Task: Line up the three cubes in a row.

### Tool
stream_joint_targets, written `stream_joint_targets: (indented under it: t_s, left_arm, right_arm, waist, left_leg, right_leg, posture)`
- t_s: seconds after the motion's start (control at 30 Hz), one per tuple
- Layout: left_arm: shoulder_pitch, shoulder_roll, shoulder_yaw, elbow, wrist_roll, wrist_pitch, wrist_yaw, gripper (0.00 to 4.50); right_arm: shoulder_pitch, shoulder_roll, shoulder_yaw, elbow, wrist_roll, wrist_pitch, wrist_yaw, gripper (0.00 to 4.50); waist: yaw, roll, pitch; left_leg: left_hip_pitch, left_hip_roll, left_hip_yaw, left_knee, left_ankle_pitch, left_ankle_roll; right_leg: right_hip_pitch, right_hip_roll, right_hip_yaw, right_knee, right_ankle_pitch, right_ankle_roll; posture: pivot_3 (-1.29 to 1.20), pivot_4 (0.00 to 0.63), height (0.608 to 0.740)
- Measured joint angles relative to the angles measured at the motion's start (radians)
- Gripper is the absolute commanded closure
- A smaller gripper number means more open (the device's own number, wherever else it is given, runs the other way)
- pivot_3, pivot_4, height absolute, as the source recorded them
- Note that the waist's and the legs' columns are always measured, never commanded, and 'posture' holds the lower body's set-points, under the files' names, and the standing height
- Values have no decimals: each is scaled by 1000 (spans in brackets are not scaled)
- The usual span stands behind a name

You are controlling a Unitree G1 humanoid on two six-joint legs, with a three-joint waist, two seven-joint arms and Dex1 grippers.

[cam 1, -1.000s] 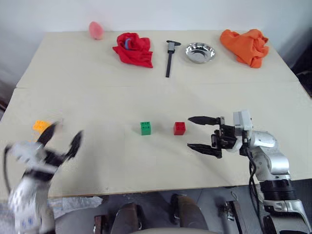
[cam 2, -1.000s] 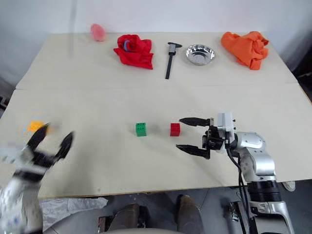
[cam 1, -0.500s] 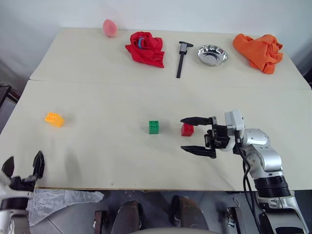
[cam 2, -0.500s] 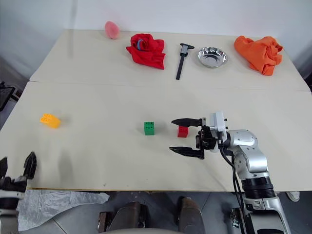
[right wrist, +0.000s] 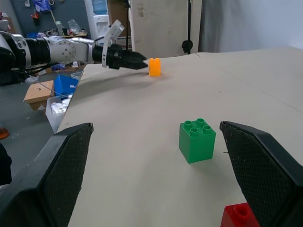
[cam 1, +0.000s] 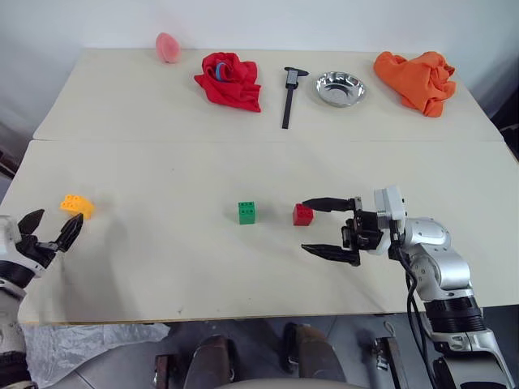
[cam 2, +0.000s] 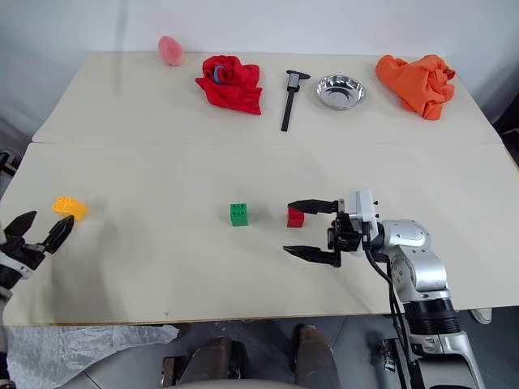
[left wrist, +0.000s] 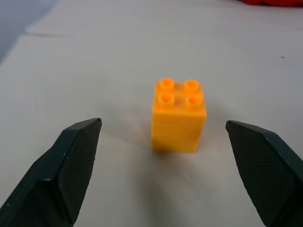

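Orange-yellow brick (left wrist: 179,115), upright at left of frame: looks light, rigid, smooth-sided; best pinched across its flat side faces. Left gripper (left wrist: 173,165) jaws wide open and empty, brick just ahead. Right gripper (cam 1: 331,227) likewise wide open, empty, beside red brick (cam 1: 302,214).

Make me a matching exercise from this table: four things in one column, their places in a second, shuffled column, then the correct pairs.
Things:
1. orange-yellow cube
2. red cube
3. green cube
4. metal bowl

Places:
A. at the table's far edge, between the caliper and the orange cloth
B. mid-table, just left of the red cube
C. near the table's left edge, just ahead of the open left pincer
D. next to the upper fingertip of the open right pincer

Pairs: 1-C, 2-D, 3-B, 4-A
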Motion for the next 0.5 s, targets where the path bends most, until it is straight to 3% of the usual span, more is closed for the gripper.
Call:
stream_joint_targets:
  t_s: [0.03,0.13,0.37,0.4,0.5]
  left_arm:
    - [-21,2,-14,27,6,-4,-18,29]
    - [-55,23,-45,85,28,-38,-53,621]
    - [-126,68,-65,169,29,-85,-161,2822]
    - [-132,73,-67,179,29,-86,-173,3017]
    - [-142,115,-122,179,32,-84,-285,3016]
  right_arm:
    - [6,0,-1,-2,0,-1,-7,0]
    - [23,2,-2,-7,0,-2,-22,0]
    - [47,2,-17,-21,1,-12,-46,0]
    - [51,2,-19,-25,1,-14,-48,0]
    - [85,-2,-38,-49,6,-9,-64,0]
  waist:
    - [0,0,0]
    - [0,0,0]
    - [-4,0,0]
    - [-5,0,0]
    - [-5,0,0]
  left_leg:
    - [0,0,0,0,0,0]
    - [0,0,0,0,0,0]
    - [0,0,0,0,0,0]
    - [0,0,0,0,0,0]
    - [0,0,0,0,0,0]
  right_leg:
    - [0,0,0,0,0,0]
    - [0,0,0,0,0,0]
    - [0,0,0,0,0,0]
    - [0,0,0,0,0,0]
    - [0,0,0,0,0,0]
  posture:
    - [0,150,740]
    - [0,150,740]
    - [0,150,740]
    - [0,150,740]
    - [0,150,740]
